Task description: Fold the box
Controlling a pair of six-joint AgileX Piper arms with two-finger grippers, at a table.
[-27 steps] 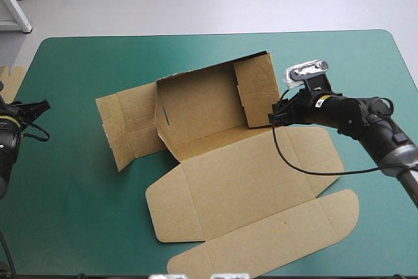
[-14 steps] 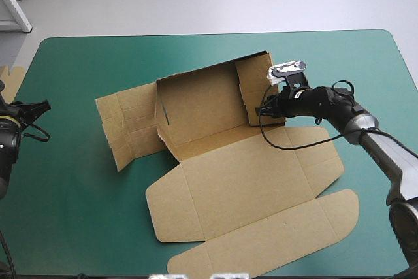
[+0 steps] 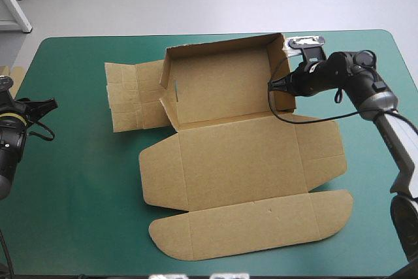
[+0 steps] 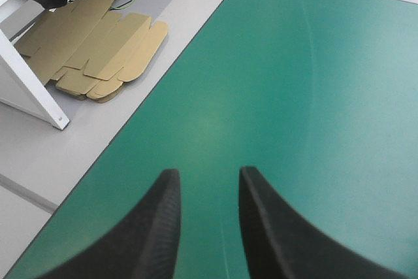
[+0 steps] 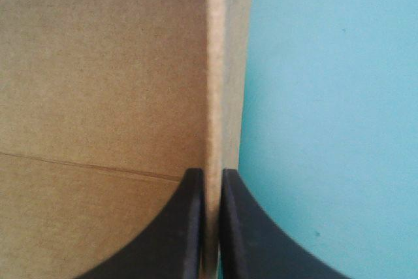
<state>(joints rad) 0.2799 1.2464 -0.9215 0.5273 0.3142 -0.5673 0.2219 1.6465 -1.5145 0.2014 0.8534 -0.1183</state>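
The brown box (image 3: pixel 228 161) lies in the middle of the teal-green table, its lid (image 3: pixel 255 230) flat toward the near edge. Its back wall (image 3: pixel 219 83) and right side wall (image 3: pixel 282 70) stand raised, while the left flaps (image 3: pixel 134 96) lie flat. My right gripper (image 3: pixel 281 87) is shut on the right side wall. In the right wrist view the wall's edge (image 5: pixel 219 63) runs straight up between the two black fingers of that gripper (image 5: pixel 210 173). My left gripper (image 3: pixel 47 104) hangs at the table's left edge, far from the box. It stands open over bare cover (image 4: pixel 208 178).
A stack of flat brown board (image 4: pixel 91 44) lies on the floor beyond the table's left edge, beside a white frame leg (image 4: pixel 32 89). An edge of that board (image 3: pixel 10 73) shows at the left in the high view.
The right gripper closed on the right side wall. The box swung round and shifted toward the far edge, and its walls now stand squarer. The left arm barely moved.
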